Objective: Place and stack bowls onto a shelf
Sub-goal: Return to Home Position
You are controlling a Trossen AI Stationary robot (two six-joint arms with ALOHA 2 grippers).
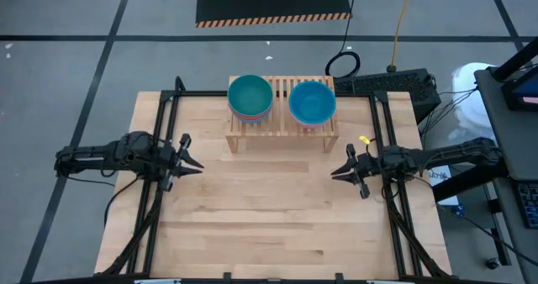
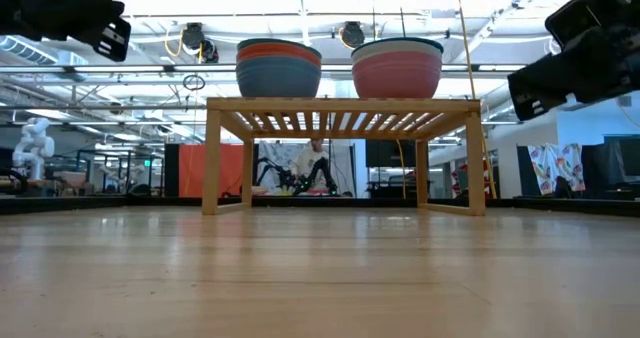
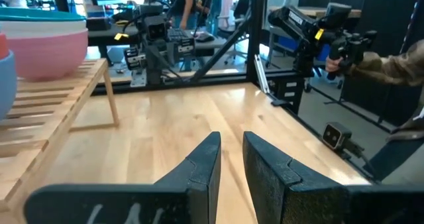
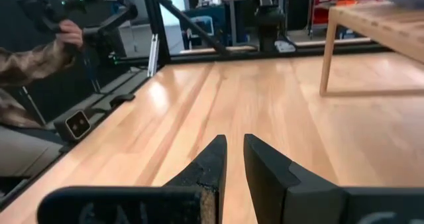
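Note:
The light-wood shelf (image 1: 282,129) stands at the table's far middle, on its legs (image 2: 212,158). Two stacks of bowls rest on its slatted top. The left stack (image 1: 250,97) has a teal green bowl on top, over a red and a blue one (image 2: 279,70). The right stack (image 1: 312,102) has a blue bowl on top, over a white and a pink one (image 2: 397,70). My left gripper (image 1: 198,166) hovers near the table's left side, empty, with only a narrow slit between its fingers (image 3: 230,136). My right gripper (image 1: 334,173) mirrors it at the right, also empty (image 4: 235,138).
Black frame rails (image 1: 160,191) run along the table's left and right sides. Bare tabletop (image 1: 269,208) lies between the grippers and the near edge. Beyond the table, a person's hand (image 3: 336,59) holds a control arm; it also shows in the right wrist view (image 4: 69,33).

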